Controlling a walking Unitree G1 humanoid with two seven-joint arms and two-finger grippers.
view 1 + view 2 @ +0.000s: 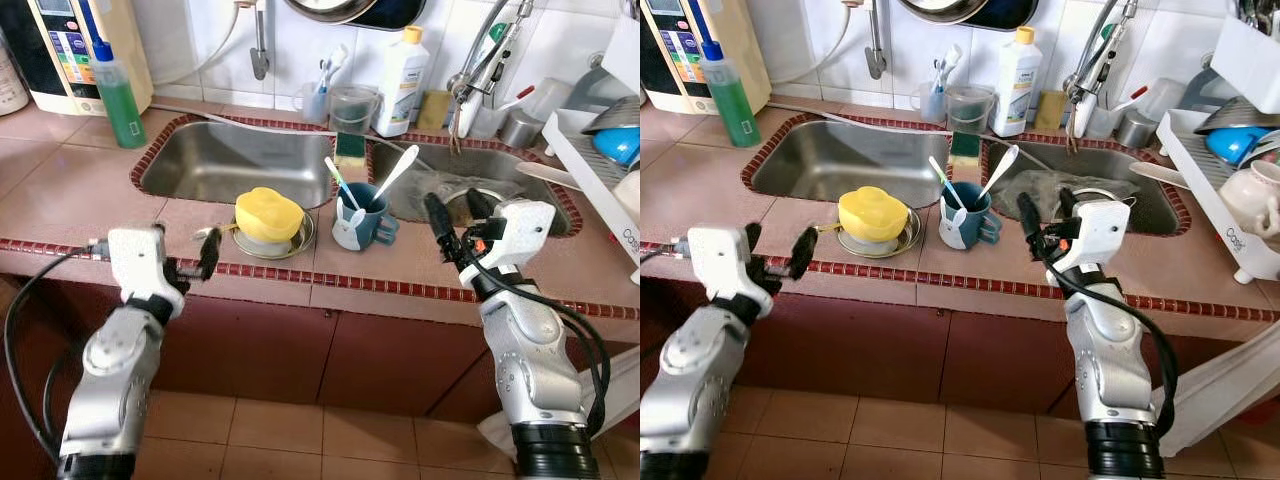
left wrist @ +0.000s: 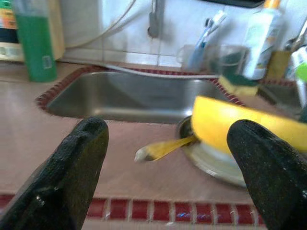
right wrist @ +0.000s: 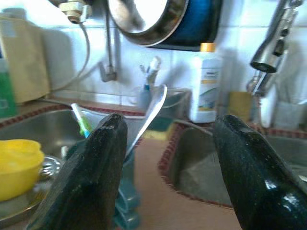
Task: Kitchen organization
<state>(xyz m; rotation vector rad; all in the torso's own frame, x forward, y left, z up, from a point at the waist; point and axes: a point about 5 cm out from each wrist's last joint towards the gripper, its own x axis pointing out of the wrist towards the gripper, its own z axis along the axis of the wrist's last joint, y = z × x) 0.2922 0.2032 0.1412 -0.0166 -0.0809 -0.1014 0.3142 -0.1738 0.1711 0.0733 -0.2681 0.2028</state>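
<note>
A tiled worktop with a red mosaic edge fills the upper half of the head views, with a double steel sink set into it. Just in front of the sink, at centre frame, a yellow bowl stands upright on a small metal plate, and a yellow-handled utensil pokes out from beneath it, its working end hidden. Right beside it stands a blue mug holding a white spoon and a toothbrush. The left gripper hovers at the worktop's front edge, lower left, fingers apart and empty, aimed at the plate. The right gripper sits right of the mug, fingers spread, holding nothing. At upper left a green bottle stands on the worktop; a white bottle stands behind the sink. A dish rack is cut off by the right edge, and a hanging pan is cropped at the top. The wrist views are blurred.
</note>
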